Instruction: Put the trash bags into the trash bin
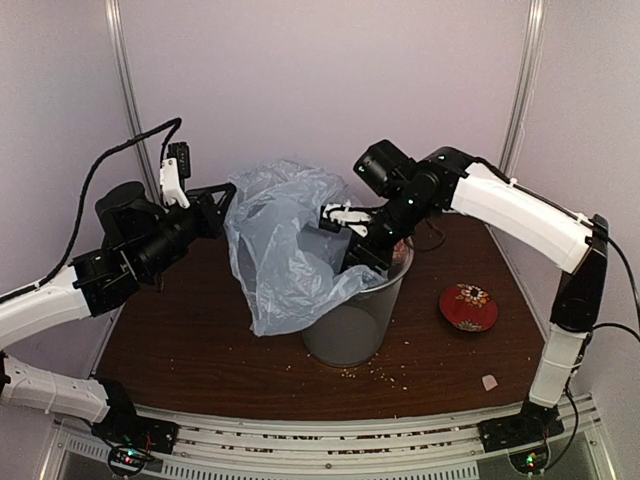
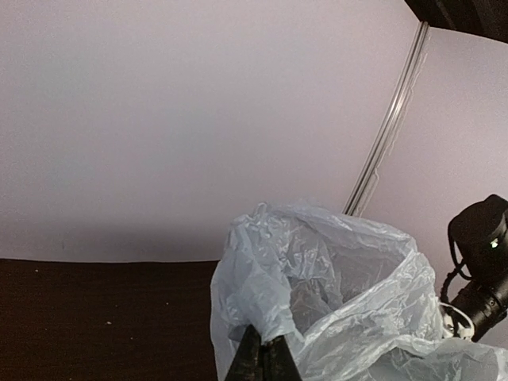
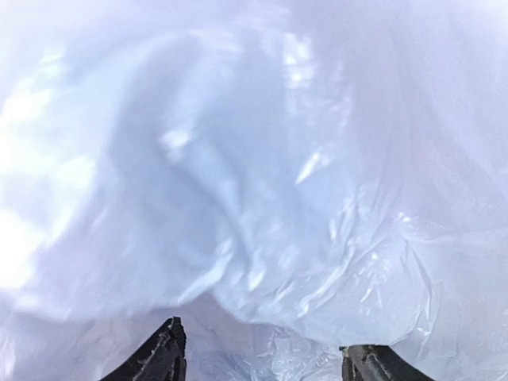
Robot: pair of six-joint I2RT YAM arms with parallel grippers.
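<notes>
The pale blue-grey trash bag billows above and over the left side of the grey mesh trash bin, partly inside it. My left gripper is shut on the bag's upper left edge, holding it up; in the left wrist view its closed fingers pinch the plastic. My right gripper is inside the bag's mouth over the bin rim, open; in the right wrist view its gripper has spread fingertips and faces the bag's plastic, which fills the view.
A small red patterned bowl sits on the brown table right of the bin. A small pale scrap and crumbs lie near the front. Pale walls close in behind and at the sides.
</notes>
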